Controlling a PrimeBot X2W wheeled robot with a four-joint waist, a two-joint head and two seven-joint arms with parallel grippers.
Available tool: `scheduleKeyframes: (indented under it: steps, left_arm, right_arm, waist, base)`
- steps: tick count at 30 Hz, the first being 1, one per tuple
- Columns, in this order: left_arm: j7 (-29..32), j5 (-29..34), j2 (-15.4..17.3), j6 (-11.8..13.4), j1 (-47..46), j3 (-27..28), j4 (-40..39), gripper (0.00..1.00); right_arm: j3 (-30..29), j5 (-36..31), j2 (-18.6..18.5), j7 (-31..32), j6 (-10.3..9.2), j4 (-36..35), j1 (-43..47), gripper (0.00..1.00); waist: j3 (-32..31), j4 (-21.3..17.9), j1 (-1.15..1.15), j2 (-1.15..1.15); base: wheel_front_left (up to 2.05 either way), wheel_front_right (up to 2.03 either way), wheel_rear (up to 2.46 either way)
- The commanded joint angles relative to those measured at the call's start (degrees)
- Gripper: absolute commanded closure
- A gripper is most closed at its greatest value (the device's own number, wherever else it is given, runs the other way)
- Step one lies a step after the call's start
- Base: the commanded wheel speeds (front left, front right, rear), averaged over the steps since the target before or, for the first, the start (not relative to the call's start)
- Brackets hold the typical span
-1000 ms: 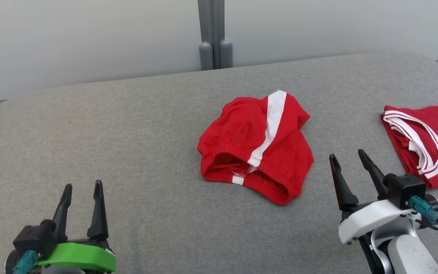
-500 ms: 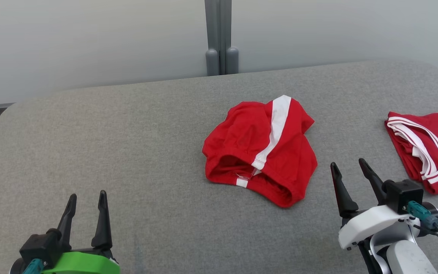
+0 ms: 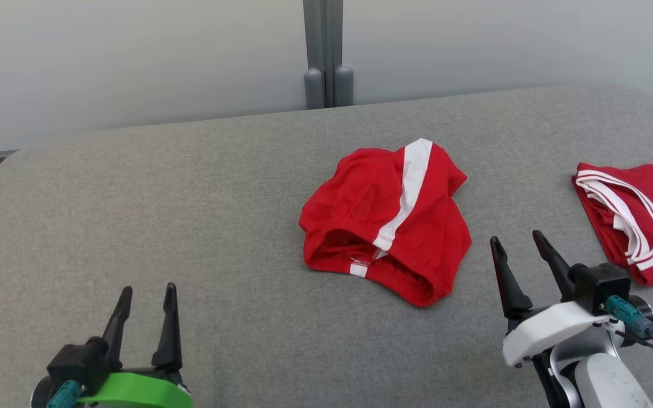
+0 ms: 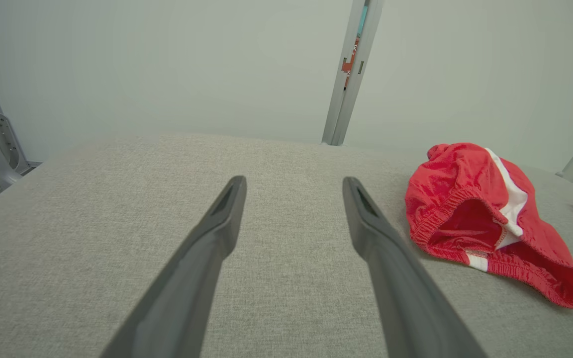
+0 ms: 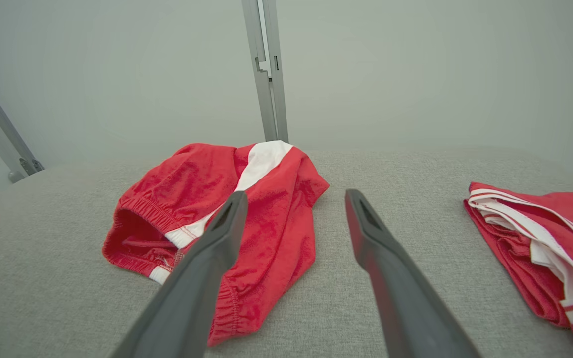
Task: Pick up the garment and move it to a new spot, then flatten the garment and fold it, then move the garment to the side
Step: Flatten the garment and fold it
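Observation:
The garment, crumpled red shorts with a white side stripe, lies bunched on the grey padded table, waistband gaping toward me. The shorts sit at the right in the left wrist view, and the shorts appear left of centre in the right wrist view. My left gripper hovers open at the lower left, well apart from the cloth. My right gripper stands open just right of the shorts' near hem, holding nothing.
A folded red jersey with white trim lies at the table's right edge; the jersey lies right of my right fingers. A grey post stands behind the table against a pale wall. Bare grey surface spreads left of the shorts.
The left gripper has moved right. The camera shifted a little, so the whole scene drifted. The shorts lie as before, and the right gripper has barely moved.

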Motion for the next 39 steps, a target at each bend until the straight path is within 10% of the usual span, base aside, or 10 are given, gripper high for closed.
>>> scheduleKeyframes:
  steps: [1, 16, 32, 33, 34, 35, 39]
  left_arm:
    - [-0.06, -0.23, -0.28, -0.48, -1.87, -0.75, 0.33, 0.0]
    - [12.79, -16.04, -1.51, -1.9, -18.58, -20.17, 12.2, 0.0]
    - [11.98, -23.46, -3.82, -1.81, -30.76, -21.88, 29.15, 0.0]
    - [11.07, -23.13, -3.83, -1.73, -31.22, -21.87, 29.68, 0.25]
    - [9.33, -22.84, -3.83, -1.56, -31.91, -21.49, 30.03, 0.83]
    - [8.13, -23.0, -3.88, -1.56, -32.25, -21.21, 30.24, 1.0]
    - [4.11, -23.5, -4.25, -1.76, -34.59, -21.49, 28.88, 1.0]
  right_arm:
    - [0.1, 0.07, -0.19, -0.3, -0.09, -0.29, -0.49, 0.0]
    - [4.73, 0.54, 0.5, -1.87, -0.09, -1.6, -4.78, 0.0]
    - [8.57, 1.46, 1.08, -4.17, -0.09, -0.38, -8.36, 0.0]
    - [8.5, 1.46, 1.04, -4.24, -0.09, -0.28, -8.31, 0.0]
    - [8.39, 1.46, 1.0, -4.26, -0.09, -0.18, -8.21, 0.0]
    - [8.28, 1.4, 0.96, -4.26, -0.09, -0.06, -8.09, 0.0]
    - [7.78, 1.03, 0.87, -3.99, -0.09, 0.19, -7.36, 0.0]
  waist:
    - [0.59, -0.99, 0.0, 0.0]
    - [6.73, -13.16, 0.0, 0.0]
    - [10.63, -20.34, 0.0, 0.0]
    - [10.58, -20.34, 0.0, 0.0]
    - [10.48, -20.28, 0.0, 0.0]
    - [10.35, -20.18, 0.0, 0.0]
    - [9.58, -19.21, 0.0, 0.0]
  base:
    - [0.0, 0.0, 0.0]
    - [0.0, 0.0, 0.0]
    - [0.0, 0.0, 0.0]
    - [0.0, 0.0, 0.0]
    - [0.0, 0.0, 0.0]
    - [0.0, 0.0, 0.0]
    - [0.0, 0.0, 0.0]
